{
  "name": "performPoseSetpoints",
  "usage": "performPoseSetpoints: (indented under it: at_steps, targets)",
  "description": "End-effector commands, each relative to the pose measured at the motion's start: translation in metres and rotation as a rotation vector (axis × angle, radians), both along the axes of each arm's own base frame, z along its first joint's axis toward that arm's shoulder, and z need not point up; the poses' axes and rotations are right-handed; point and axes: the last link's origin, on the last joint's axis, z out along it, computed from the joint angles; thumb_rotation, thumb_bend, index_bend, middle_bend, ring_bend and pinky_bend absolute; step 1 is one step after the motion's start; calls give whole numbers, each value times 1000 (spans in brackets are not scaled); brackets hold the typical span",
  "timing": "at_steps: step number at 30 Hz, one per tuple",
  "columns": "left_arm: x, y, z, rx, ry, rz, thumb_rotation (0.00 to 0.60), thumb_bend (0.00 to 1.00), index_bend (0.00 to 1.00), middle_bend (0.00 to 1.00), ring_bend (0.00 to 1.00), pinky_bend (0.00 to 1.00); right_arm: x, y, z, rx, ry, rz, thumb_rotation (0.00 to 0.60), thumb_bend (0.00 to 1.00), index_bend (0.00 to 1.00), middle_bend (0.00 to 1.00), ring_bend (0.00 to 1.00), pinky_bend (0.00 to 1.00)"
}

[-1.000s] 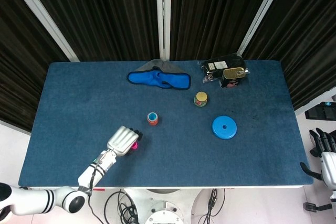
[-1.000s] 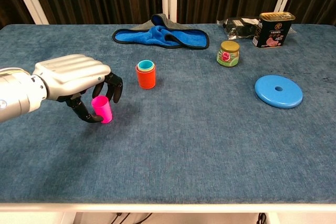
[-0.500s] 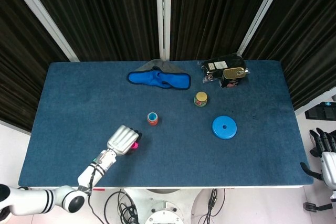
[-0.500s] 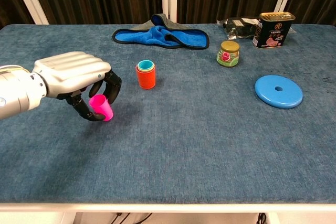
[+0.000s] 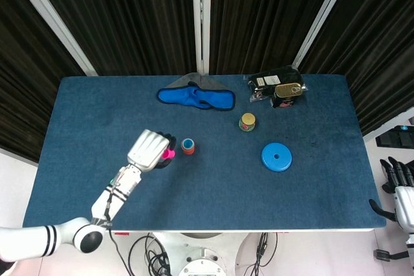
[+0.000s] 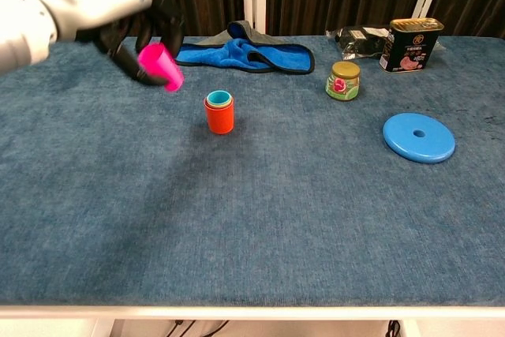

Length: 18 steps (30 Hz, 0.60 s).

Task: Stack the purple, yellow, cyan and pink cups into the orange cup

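The orange cup (image 6: 220, 116) (image 5: 187, 149) stands near the table's middle, with a cyan cup (image 6: 218, 99) nested inside and a yellow rim around it. The purple cup is hidden. My left hand (image 6: 99, 4) (image 5: 148, 150) holds the pink cup (image 6: 162, 66) (image 5: 168, 154) in its fingers, lifted high above the table, up and left of the orange cup. The pink cup tilts with its mouth toward the upper left. My right hand (image 5: 401, 189) hangs off the table's right side, fingers straight, holding nothing.
A blue cloth (image 6: 245, 53) lies behind the cups. At the right are a small jar (image 6: 344, 80), a blue disc (image 6: 418, 136), a tin can (image 6: 409, 43) and a dark packet (image 6: 359, 35). The blue table (image 6: 252, 219) stretches toward the front.
The left hand has lifted the pink cup off the table and carried it up and toward the orange cup. The right hand has stayed still.
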Motion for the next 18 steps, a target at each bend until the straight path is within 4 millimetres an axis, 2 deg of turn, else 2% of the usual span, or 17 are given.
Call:
performPoseSetpoints:
  at_steps: [1, 7, 12, 18]
  targets:
    - [19, 10, -5, -29, -41, -10, 600, 268, 541, 538, 572, 724, 1, 0, -1, 3, 1, 7, 600, 169, 0, 0, 0, 0]
    - [24, 24, -33, -65, -29, 6, 600, 268, 540, 538, 572, 724, 5, -1, 0, -7, -7, 28, 600, 170, 0, 0, 0, 0]
    - [17, 38, -53, -66, -20, 40, 600, 284, 537, 537, 572, 724, 4, -1, 1, -14, -10, 31, 600, 169, 0, 0, 0, 0]
    - [13, 48, -64, -70, -22, 70, 600, 285, 532, 536, 572, 724, 1, -2, 1, -12, -12, 21, 600, 169, 0, 0, 0, 0]
